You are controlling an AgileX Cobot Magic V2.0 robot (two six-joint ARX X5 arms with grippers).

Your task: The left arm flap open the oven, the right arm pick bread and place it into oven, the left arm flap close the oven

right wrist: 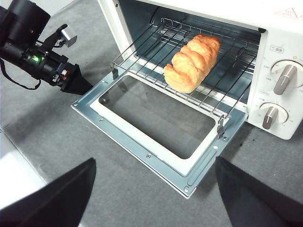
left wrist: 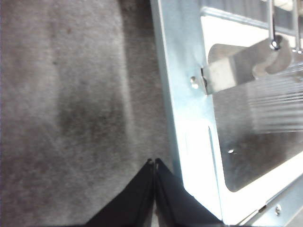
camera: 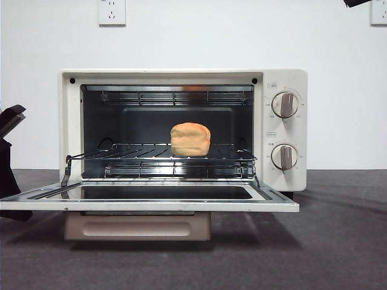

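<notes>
The cream-white oven (camera: 284,78) stands open, its door (camera: 151,202) folded down flat with the handle (camera: 138,227) under the front edge. The golden bread (camera: 190,139) lies on the wire rack (camera: 139,154) inside; the right wrist view shows it too (right wrist: 192,62). My left gripper (left wrist: 154,161) is shut and empty, its tip beside the door's left edge (left wrist: 180,94). It shows at the left edge in the front view (camera: 11,121) and in the right wrist view (right wrist: 85,87). My right gripper (right wrist: 154,189) is open and empty, held high in front of the door (right wrist: 142,146).
The oven's two knobs (camera: 285,104) are on its right side. A wall socket (camera: 112,12) is on the white wall behind. Grey matting (camera: 338,241) covers the table around the oven. A black arm tip (camera: 357,2) shows at the top right corner.
</notes>
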